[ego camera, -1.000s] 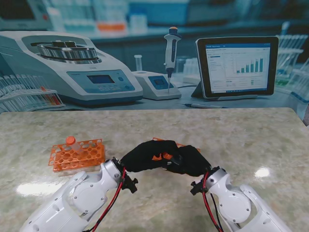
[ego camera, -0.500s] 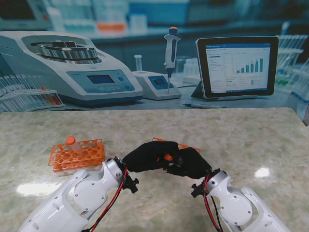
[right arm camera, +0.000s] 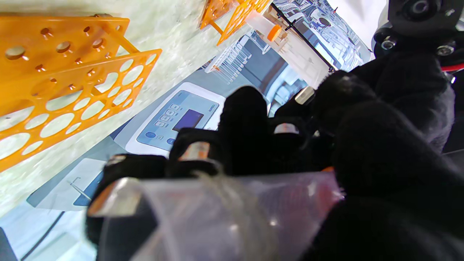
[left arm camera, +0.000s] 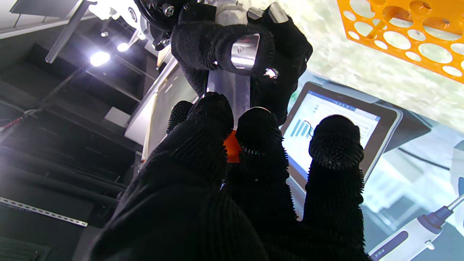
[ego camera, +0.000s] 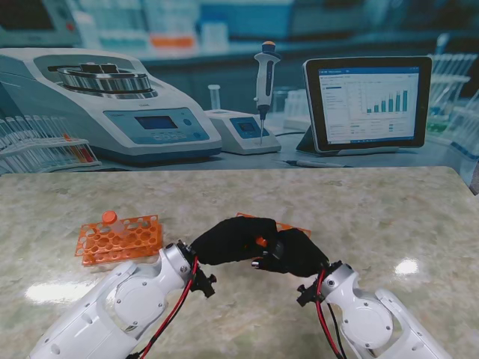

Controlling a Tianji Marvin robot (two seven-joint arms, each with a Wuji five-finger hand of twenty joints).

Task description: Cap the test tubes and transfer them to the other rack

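My two black-gloved hands meet above the table's middle. The right hand is shut on a clear test tube, which lies across its fingers. The left hand closes its fingertips on an orange cap at the tube's end; the cap shows between them against the tube. An orange rack at the left holds one capped tube. A second orange rack lies just beyond the hands, mostly hidden by them.
A centrifuge, a pipette on its stand and a tablet stand along the far side, beyond the table's edge. Marble table top stretches to the right of the hands.
Both hands stay joined and have shifted very slightly to the right. The orange cap still shows between the fingers, as it did a second ago.
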